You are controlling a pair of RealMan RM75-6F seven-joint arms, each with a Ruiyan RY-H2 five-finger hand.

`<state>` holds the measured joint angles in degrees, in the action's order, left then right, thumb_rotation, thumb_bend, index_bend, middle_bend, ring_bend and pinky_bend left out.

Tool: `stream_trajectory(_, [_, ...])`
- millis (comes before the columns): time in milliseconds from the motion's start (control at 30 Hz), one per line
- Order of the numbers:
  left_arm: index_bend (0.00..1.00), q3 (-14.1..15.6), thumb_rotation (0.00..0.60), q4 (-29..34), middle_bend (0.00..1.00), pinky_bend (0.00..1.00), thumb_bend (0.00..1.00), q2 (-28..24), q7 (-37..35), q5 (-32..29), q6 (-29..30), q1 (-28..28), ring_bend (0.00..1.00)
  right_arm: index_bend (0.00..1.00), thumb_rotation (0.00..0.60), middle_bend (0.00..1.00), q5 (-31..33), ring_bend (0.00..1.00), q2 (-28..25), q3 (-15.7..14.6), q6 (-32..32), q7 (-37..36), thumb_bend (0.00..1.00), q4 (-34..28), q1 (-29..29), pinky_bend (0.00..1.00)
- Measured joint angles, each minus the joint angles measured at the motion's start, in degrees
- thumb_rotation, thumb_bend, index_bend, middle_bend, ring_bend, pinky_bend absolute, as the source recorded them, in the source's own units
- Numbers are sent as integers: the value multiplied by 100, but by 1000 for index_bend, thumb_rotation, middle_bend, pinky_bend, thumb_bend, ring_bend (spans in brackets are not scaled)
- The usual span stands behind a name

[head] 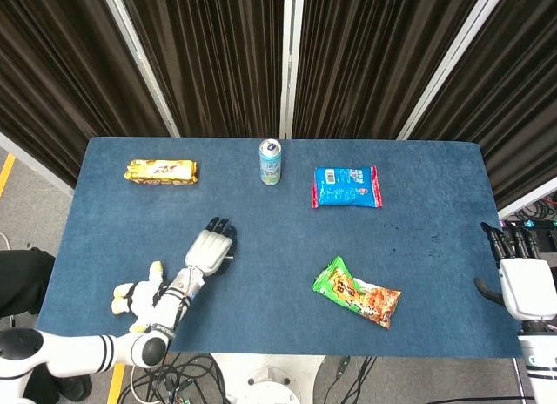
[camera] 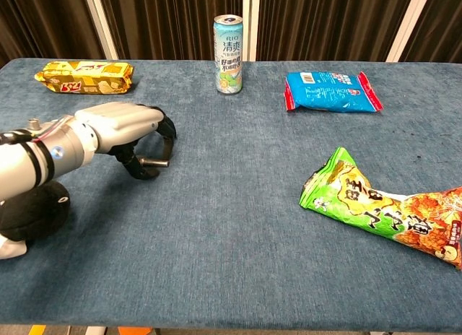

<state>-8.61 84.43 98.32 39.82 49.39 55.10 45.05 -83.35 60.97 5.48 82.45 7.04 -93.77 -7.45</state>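
Note:
My left hand [head: 211, 245] [camera: 133, 129] arches over a small metal bolt [camera: 154, 162] lying on the blue table [head: 278, 221]. The thumb touches the bolt's left end, while the curled fingertips [camera: 170, 133] hang just above it with a gap. The bolt still rests on the cloth, and in the head view the hand hides all but its right tip. My right hand [head: 520, 278] hangs beyond the table's right edge, fingers spread and holding nothing; the chest view does not show it.
A black, white and yellow plush toy [head: 130, 298] [camera: 29, 216] lies under my left forearm. At the back stand a yellow cracker pack [camera: 85, 75], a drink can [camera: 228, 53] and a blue snack bag [camera: 330, 91]. A green-orange snack bag [camera: 382, 212] lies front right.

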Motion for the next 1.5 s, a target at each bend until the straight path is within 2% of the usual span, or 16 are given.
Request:
stream_trajectory(467, [506, 89, 600, -89, 174, 0, 346, 71, 112, -147, 119, 111, 15, 56, 600, 163, 33, 0, 9, -3, -17, -62, 106, 52, 9, 62])
stream_trajectory(700, [561, 101, 600, -101, 189, 0, 375, 99, 17, -139, 178, 106, 15, 56, 600, 163, 31, 0, 14, -9, -20, -74, 106, 58, 11, 62])
stream_trajectory(1067, [578, -31, 600, -60, 196, 0, 396, 45, -700, 188, 266, -13, 15, 56, 600, 162, 28, 0, 6, -11, 8, -81, 106, 52, 30, 62])
stream_trajectory(1300, [574, -255, 600, -52, 196, 0, 394, -133, -1417, 228, 92, -93, 15, 56, 600, 162, 36, 0, 2, -10, 7, -72, 106, 39, 33, 62])
stream_trajectory(1500, [569, -320, 600, -164, 196, 0, 393, -187, -1664, 159, -55, -116, 15, 56, 600, 162, 30, 0, -6, -10, -2, -47, 106, 14, 26, 62])
